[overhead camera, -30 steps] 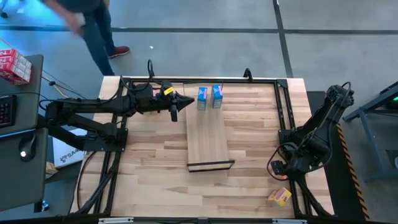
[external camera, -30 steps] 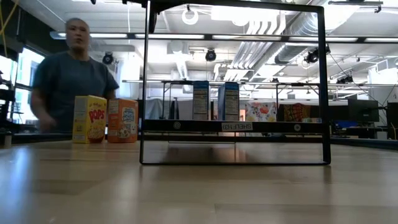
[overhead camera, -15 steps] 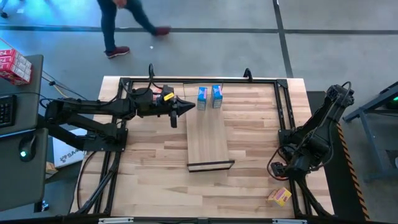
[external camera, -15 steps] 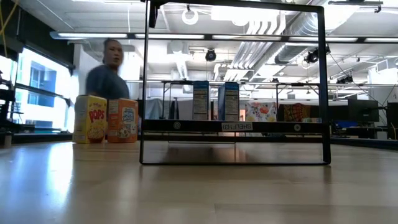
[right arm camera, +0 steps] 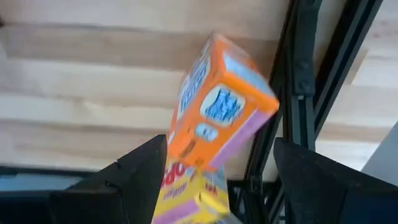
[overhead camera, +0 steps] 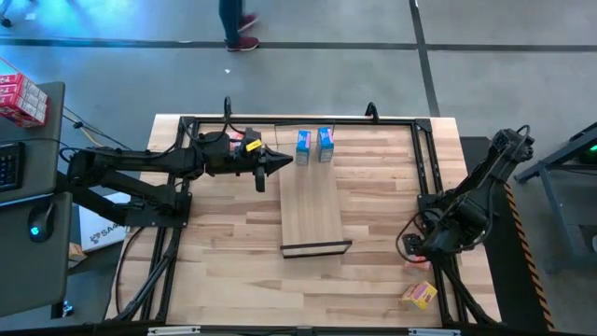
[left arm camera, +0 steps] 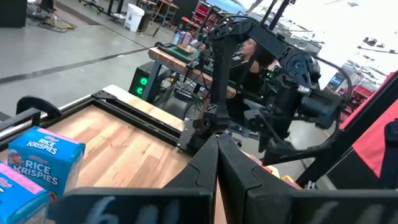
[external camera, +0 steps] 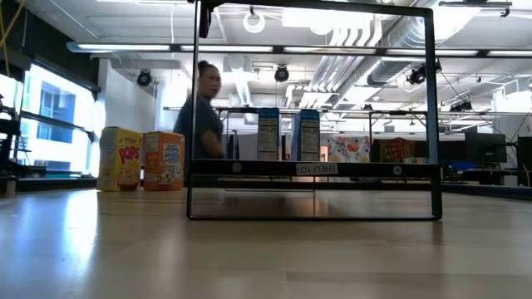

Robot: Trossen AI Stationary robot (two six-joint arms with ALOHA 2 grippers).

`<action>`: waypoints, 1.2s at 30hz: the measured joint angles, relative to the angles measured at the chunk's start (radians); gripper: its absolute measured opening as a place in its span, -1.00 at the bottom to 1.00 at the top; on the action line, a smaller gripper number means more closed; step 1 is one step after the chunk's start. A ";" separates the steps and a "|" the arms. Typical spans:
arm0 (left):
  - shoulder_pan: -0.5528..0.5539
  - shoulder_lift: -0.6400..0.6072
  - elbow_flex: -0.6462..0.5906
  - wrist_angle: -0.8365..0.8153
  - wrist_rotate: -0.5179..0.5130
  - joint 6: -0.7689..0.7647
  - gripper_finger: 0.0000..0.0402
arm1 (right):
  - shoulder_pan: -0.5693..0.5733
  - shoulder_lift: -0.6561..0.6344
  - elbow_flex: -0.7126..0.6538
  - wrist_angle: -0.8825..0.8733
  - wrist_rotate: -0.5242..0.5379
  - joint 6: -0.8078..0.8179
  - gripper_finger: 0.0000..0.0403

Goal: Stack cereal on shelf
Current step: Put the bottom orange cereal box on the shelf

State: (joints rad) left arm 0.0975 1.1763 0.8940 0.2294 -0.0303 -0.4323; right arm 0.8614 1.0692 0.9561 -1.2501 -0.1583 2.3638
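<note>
Two blue cereal boxes [overhead camera: 303, 147] [overhead camera: 326, 145] stand upright on the far end of the pale shelf board [overhead camera: 312, 210]; the low view shows them [external camera: 268, 133] [external camera: 305, 134] above the shelf's black frame. My left gripper [overhead camera: 283, 161] is shut and hangs in the air just left of them, seen in its own view [left arm camera: 216, 152] beside a blue box [left arm camera: 43, 162]. My right gripper [overhead camera: 412, 248] is open near the table's right edge. In its own view [right arm camera: 221, 142] an orange-pink box [right arm camera: 217, 106] stands beside a yellow box [right arm camera: 186, 196] beyond the fingers.
A yellow box [external camera: 119, 159] and an orange box [external camera: 164, 161] stand upright on the tabletop, left of the shelf in the low view. A black frame [overhead camera: 424, 173] runs around the table. A boxed pair [overhead camera: 420, 295] stands at the near right corner. A person [external camera: 199, 112] walks beyond the far edge.
My left gripper has hardly moved and stays shut. The person beyond the far edge has walked from the left toward the right. The boxes and the shelf have kept still.
</note>
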 joint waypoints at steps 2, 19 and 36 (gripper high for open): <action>0.000 0.000 0.000 0.000 0.000 -0.001 -1.00 | -0.007 0.019 -0.018 -0.001 -0.001 -0.001 0.39; 0.007 0.000 0.000 0.000 0.000 -0.011 -1.00 | -0.051 0.161 -0.049 0.039 -0.008 -0.007 0.39; 0.007 0.000 0.000 0.000 0.000 -0.012 -1.00 | -0.057 0.212 -0.049 0.072 -0.026 0.011 0.09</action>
State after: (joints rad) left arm 0.1047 1.1763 0.8936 0.2295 -0.0303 -0.4438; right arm 0.8047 1.2813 0.9073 -1.1783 -0.1848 2.3753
